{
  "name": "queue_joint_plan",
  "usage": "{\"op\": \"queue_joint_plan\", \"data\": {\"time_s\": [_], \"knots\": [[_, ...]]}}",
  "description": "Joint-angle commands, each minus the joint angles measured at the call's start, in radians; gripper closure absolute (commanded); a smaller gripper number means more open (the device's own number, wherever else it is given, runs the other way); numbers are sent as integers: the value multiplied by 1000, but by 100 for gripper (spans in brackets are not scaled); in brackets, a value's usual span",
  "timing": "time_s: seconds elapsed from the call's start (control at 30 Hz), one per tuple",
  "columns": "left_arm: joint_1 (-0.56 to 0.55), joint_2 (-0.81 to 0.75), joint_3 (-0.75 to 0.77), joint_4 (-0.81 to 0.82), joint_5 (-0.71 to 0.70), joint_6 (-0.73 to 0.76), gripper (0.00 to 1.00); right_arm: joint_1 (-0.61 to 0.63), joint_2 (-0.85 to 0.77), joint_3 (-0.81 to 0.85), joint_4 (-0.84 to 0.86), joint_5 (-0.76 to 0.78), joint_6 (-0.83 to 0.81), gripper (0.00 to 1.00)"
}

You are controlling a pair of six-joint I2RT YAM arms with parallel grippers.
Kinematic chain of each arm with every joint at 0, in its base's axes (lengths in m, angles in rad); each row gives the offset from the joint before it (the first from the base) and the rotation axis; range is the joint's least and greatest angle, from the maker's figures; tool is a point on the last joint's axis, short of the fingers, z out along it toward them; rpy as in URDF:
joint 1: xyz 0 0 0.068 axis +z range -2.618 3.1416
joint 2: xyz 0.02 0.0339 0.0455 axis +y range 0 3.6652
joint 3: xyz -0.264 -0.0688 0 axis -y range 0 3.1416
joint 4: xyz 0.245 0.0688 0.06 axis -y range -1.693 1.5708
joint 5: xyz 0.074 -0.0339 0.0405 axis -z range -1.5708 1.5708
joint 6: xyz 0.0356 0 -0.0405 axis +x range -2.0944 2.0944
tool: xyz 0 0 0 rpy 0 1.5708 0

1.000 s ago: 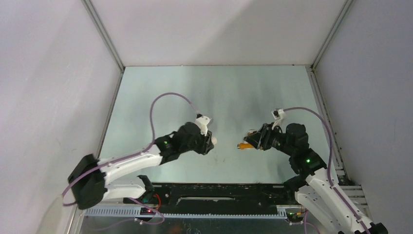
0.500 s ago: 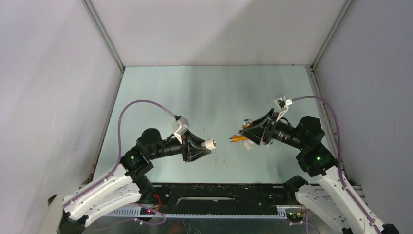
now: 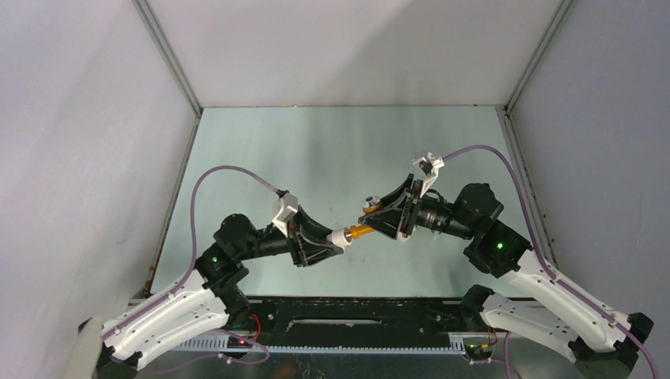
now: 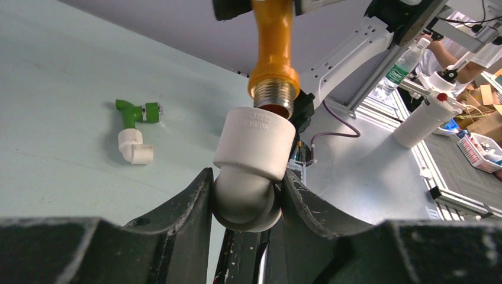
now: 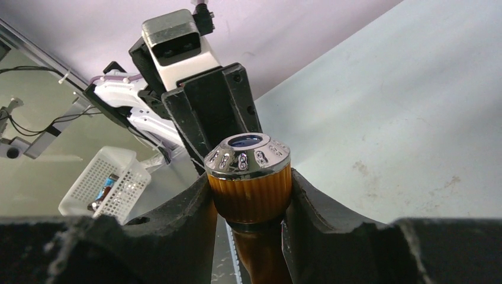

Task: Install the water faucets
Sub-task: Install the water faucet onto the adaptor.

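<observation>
Both arms have closed in: the orange plastic faucet [image 3: 359,230], clamped in our right gripper [image 3: 379,219], meets the white plastic elbow fitting [image 4: 254,155] clenched in our left gripper [image 3: 332,241]. From above, its threaded tip sits at 2 o'clock from the left jaws, long axis 8-to-2. We count two faucets and two elbows; the green plastic faucet [image 4: 137,111] lies on the table [image 4: 59,89], seated in the second white elbow [image 4: 135,148].

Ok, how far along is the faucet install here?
Done: the green faucet looks joined to a white elbow, lying on the table. In hand: the left gripper clamps a second elbow while the right gripper holds the orange faucet, its metal thread at that elbow's mouth. Left: screwing it in; the thread shows outside the mouth.
</observation>
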Motion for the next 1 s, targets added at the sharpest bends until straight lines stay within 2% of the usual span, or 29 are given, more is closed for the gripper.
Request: {"op": "queue_joint_plan", "data": {"time_s": [0.0,0.37,0.97], "knots": [[5,-30,18,80,25,-20,100,25,11,56,34,76,-47,100],[6,-33,57,2,-1,-2,100,73,36,121,-127,120,-151,100],[5,7,93,30,-8,-66,100,184,55,131,-161,218,-222,100]]}}
